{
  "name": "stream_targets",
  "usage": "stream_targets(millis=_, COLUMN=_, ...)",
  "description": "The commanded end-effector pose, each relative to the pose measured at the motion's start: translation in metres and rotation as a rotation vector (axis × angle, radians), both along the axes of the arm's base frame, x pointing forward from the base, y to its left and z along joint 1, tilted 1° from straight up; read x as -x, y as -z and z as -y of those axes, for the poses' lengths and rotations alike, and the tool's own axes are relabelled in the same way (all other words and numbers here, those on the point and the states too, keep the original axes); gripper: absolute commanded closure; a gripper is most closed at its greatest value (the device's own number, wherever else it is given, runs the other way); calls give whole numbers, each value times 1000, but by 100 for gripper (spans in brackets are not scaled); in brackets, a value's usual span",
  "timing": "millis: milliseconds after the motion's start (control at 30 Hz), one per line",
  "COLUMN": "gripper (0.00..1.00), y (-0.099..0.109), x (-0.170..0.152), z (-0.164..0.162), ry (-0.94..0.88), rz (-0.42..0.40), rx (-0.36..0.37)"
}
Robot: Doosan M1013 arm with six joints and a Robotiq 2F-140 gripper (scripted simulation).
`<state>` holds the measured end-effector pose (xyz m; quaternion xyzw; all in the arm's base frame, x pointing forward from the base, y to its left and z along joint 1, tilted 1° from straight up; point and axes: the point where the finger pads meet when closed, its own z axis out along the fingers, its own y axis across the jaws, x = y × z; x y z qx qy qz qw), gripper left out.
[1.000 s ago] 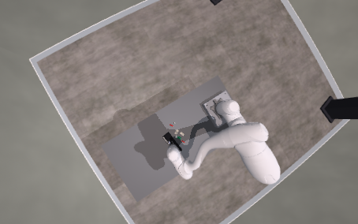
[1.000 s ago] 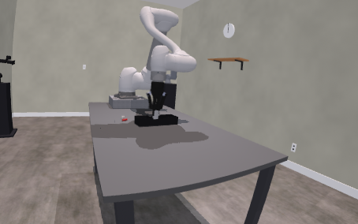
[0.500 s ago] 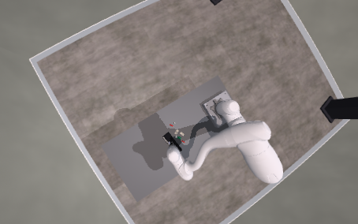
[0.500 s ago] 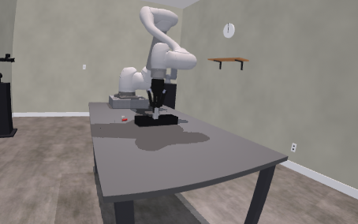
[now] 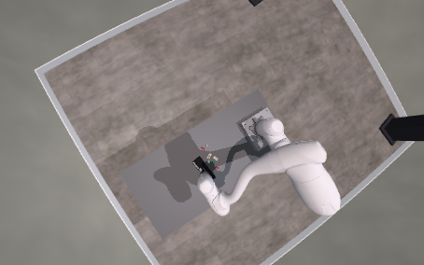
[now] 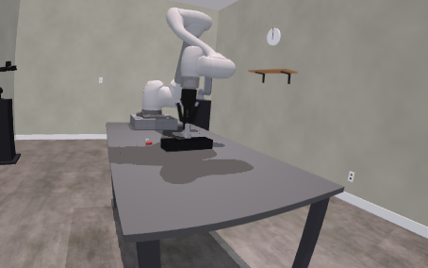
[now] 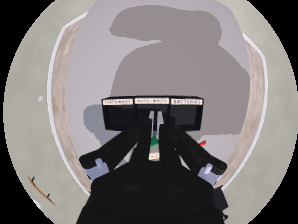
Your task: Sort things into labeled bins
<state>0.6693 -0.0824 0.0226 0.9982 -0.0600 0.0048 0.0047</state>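
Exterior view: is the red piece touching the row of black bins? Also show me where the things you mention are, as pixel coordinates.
Apart. The exterior view shows a strip of tabletop [image 5: 137, 179] [image 6: 222, 198] [image 7: 90, 60] between the red piece [image 5: 203, 147] [image 6: 149, 142] [image 7: 202, 144] and the row of black bins [image 5: 202, 161] [image 6: 186, 144] [image 7: 152, 101].

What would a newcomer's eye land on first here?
Probably the big white arm, arching over the grey table with its black gripper pointing down at the bins. Next, the row of three black bins under the fingers, labelled STATIONERY, NUTS+BOLTS and BATTERIES. Last, a small red thing on the table beside them.
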Motion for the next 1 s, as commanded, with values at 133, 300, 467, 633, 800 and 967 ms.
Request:
stream_targets(millis=133, gripper=95, y=-17, x=0, z=0, ry=0, rz=0, rx=0)
stream_targets(millis=300, gripper=95, y=-17, x=-1, z=-20, ry=0, rz=0, rx=0)
stream_targets(millis=467, gripper=95, y=-16, x=-1, z=-35, ry=0, rz=0, rx=0)
stream_targets(millis=633, gripper=95, y=-16, x=-2, z=-60, ry=0, rz=0, rx=0)
stream_targets(millis=800, gripper=95, y=-16, x=-3, z=-84, ry=0, rz=0, rx=0)
stream_targets(millis=967, gripper=95, y=-16, x=-3, z=-84, ry=0, rz=0, rx=0)
